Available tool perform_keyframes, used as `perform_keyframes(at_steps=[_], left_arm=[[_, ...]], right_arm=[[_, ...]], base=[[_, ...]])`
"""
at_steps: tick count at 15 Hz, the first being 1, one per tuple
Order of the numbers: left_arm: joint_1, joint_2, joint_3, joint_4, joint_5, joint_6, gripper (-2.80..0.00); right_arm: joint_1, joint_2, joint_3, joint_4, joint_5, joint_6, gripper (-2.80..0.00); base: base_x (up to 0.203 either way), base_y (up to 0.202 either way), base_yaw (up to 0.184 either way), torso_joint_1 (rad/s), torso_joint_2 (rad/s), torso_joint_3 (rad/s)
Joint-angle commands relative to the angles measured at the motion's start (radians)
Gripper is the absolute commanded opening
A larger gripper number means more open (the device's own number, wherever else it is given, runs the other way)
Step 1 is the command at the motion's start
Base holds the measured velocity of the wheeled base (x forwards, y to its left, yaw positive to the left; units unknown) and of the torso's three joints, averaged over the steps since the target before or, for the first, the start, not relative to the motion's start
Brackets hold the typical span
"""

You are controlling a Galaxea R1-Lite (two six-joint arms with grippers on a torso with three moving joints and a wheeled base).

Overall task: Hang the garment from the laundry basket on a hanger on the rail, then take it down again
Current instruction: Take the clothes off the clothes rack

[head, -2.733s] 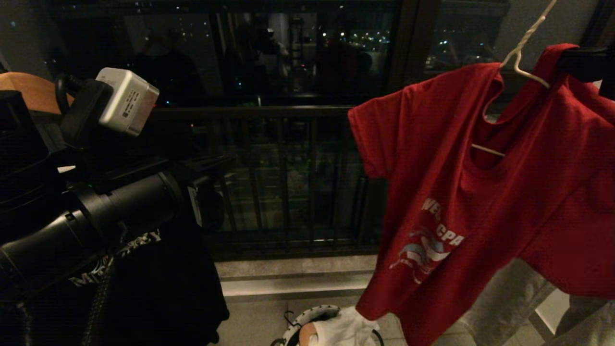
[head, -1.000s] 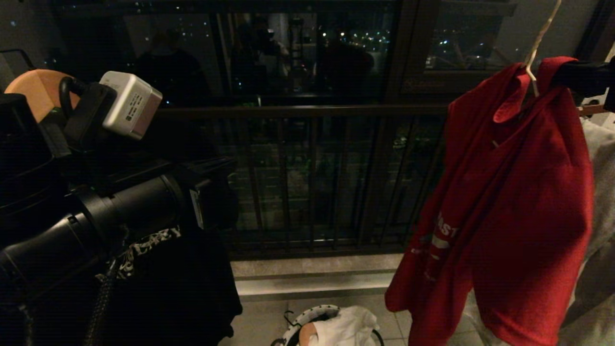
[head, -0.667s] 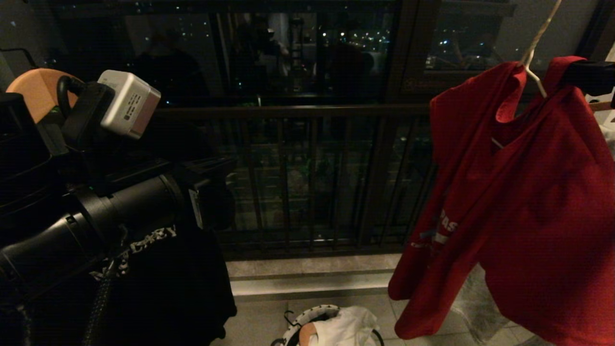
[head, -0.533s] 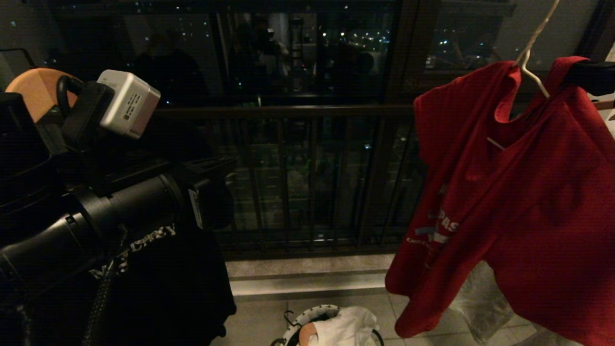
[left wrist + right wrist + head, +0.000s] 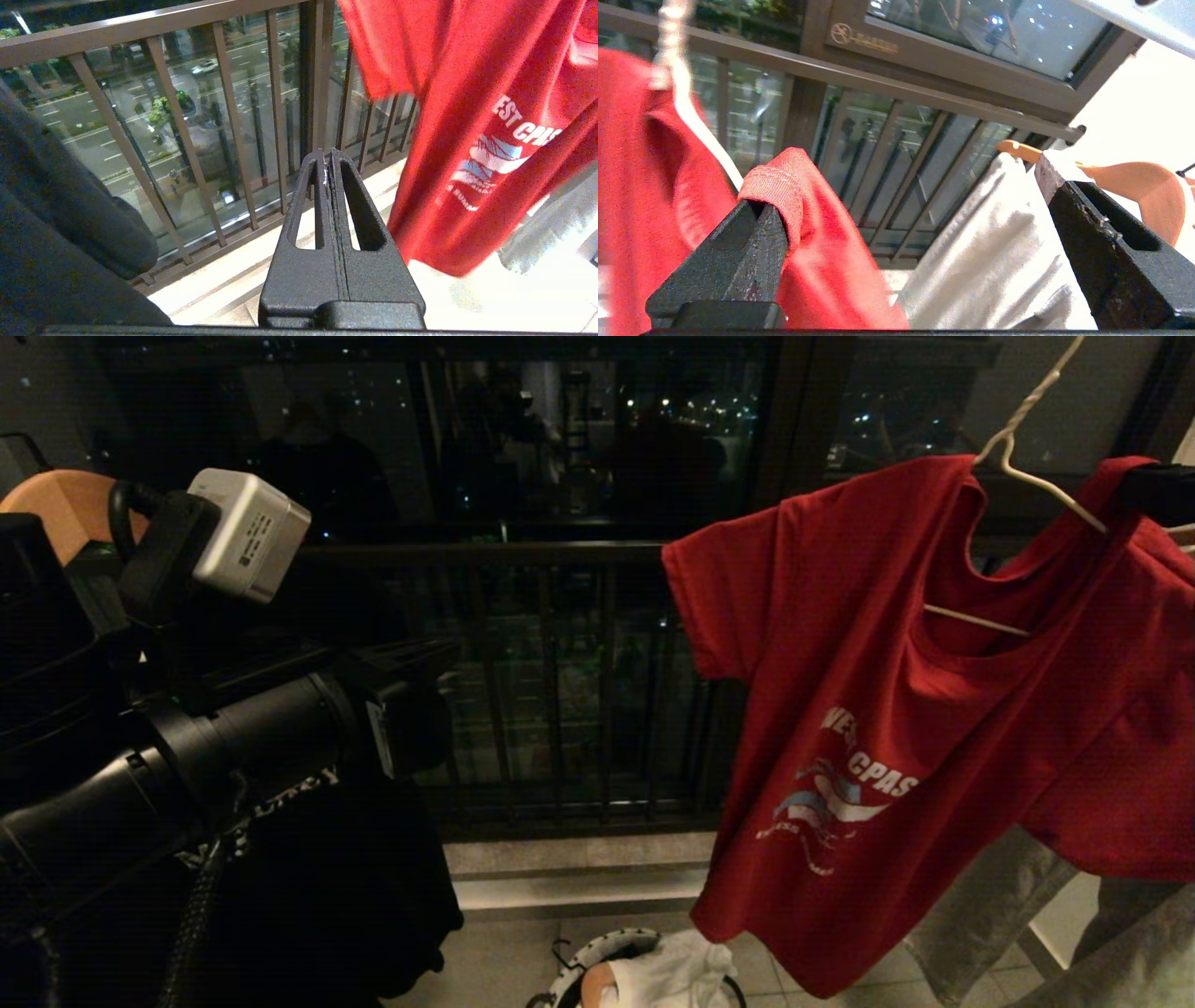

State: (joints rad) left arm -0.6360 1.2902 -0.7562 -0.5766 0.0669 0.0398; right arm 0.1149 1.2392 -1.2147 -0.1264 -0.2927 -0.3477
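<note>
A red T-shirt with white chest lettering dominates the right side of the head view, draped on a thin white wire hanger whose twisted neck rises out of the top of the picture, in front of a dark balcony railing. The left arm fills the left of that view beside a black garment (printed lettering just visible); the left gripper is pressed closed and empty, pointing toward the railing. The right gripper stands spread wide at the shirt's right shoulder — one finger has a fold of the red collar draped over its tip, the other finger is near pale grey cloth. Low down — the laundry basket, holding a white cloth.
</note>
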Motion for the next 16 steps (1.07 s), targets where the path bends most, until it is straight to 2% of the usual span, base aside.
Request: perform_keyframes(at_steps=[1, 7, 12, 16], left_arm=[[0.0, -0.001, -0.002, -0.003, 0.001, 0.0, -2.8], [-0.001, -0.008, -0.002, -0.003, 0.001, 0.0, -2.8], [0.001, 0.0, -0.004, -0.003, 0.002, 0.002, -2.8], [0.001, 0.009, -0.003, -0.003, 0.002, 0.003, -2.8]], right_arm=[[-0.012, 0.016, -0.009, -0.002, 0.0, -0.002, 0.0], [-0.101, 0.036, -0.028, 0.0, 0.001, -0.01, 0.0], [-0.105, 0.02, -0.014, 0.002, 0.002, -0.016, 0.0], [-0.104, -0.05, 0.039, 0.001, 0.062, -0.014, 0.0]], base=[[0.0, 0.0, 0.0, 0.0, 0.0, 0.0], [0.0, 0.0, 0.0, 0.0, 0.0, 0.0], [0.0, 0.0, 0.0, 0.0, 0.0, 0.0], [0.0, 0.0, 0.0, 0.0, 0.0, 0.0]])
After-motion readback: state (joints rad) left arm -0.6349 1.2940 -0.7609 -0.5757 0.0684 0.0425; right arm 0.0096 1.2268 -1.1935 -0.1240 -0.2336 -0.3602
